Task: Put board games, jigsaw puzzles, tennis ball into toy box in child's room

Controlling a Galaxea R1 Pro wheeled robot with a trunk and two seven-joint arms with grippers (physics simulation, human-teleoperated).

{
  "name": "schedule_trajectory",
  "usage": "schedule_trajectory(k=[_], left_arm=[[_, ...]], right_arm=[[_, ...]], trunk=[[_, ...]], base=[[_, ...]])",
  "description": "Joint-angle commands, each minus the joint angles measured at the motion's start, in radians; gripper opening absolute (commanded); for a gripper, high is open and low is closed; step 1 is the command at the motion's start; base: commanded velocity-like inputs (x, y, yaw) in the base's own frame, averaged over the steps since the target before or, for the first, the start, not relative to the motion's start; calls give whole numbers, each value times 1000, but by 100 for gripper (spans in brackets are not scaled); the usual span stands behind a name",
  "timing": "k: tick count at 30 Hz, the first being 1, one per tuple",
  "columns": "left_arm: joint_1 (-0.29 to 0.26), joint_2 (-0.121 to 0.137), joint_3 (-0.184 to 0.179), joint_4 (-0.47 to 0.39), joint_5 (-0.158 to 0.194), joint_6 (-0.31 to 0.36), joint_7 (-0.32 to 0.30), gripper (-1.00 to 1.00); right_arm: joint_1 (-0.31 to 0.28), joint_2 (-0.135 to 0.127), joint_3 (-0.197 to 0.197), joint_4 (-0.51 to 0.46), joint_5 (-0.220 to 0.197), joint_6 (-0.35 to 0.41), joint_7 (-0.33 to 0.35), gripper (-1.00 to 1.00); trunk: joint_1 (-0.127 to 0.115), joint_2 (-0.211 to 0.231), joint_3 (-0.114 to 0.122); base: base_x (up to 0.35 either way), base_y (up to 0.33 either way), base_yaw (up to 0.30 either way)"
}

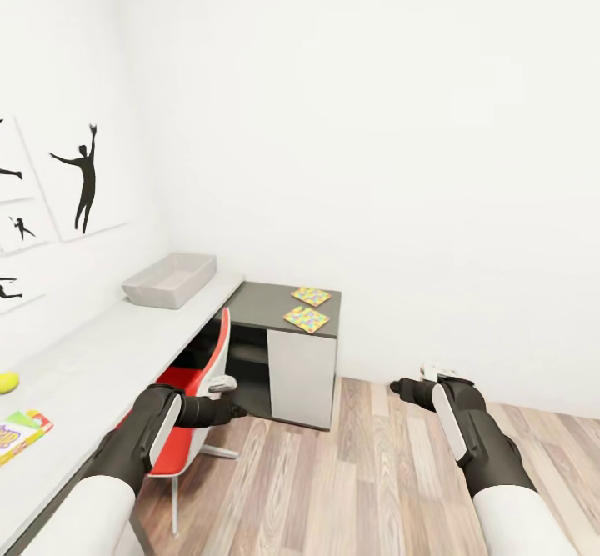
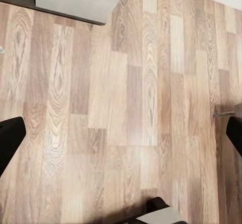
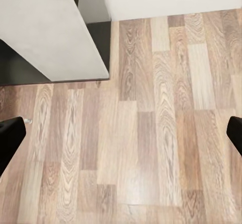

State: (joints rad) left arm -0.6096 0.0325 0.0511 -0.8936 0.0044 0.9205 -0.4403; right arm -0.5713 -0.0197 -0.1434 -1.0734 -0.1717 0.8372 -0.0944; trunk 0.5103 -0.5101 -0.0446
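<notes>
While you are facing the corner of the child's room, both of your arms are hanging low over the wood floor (image 1: pixel 375 473) with nothing in them. Your left gripper (image 2: pixel 121 133) is pointing down at bare planks, its two dark fingers (image 2: pixel 10 138) sitting at opposite edges of the left wrist view, so the jaws are standing wide. Your right gripper (image 3: pixel 121 138) is doing the same, jaws spread wide over the floor, with the white cabinet front (image 3: pixel 45 27) of the desk showing ahead of it.

At your near left, the table (image 1: pixel 100 356) is running away from you along the wall. A board game (image 1: pixel 21 433) in yellow, green and red is lying flat on its near end, cut off by the edge of the head view. Just beyond it, the tennis ball (image 1: pixel 7 382) is resting on the light top. A red chair (image 1: pixel 200 389) is tucked under the table beside your left arm.

Farther along, the toy box (image 1: pixel 171 279) is sitting at the far end of the light top, against the wall. To its right, on the dark corner section, the two jigsaw puzzles (image 1: pixel 306 319) are lying flat, one just behind the other, close but apart. Black silhouette prints (image 1: pixel 83 177) are hanging on the left wall.
</notes>
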Motion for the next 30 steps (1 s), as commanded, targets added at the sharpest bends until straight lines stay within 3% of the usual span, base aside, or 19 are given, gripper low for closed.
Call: schedule_trajectory(k=[1,7,17,30], left_arm=[[-1,0,2,-1,0,6,-3,100],[-1,0,3,-1,0,6,-3,100],[-1,0,4,-1,0,7,-4,100],[-1,0,3,-1,0,6,-3,100]], right_arm=[[-1,0,1,-1,-11,4,-10,100],[-1,1,2,-1,-10,2,-10,100],[-2,1,5,0,-9,2,-10,100],[-2,1,36,0,-8,-2,-12,100]], trunk=[[1,-2,-2],[1,-2,-2],[1,-2,-2],[1,-2,-3]], base=[[284,-124,0],[286,-120,67],[287,46,261],[287,-15,231]])
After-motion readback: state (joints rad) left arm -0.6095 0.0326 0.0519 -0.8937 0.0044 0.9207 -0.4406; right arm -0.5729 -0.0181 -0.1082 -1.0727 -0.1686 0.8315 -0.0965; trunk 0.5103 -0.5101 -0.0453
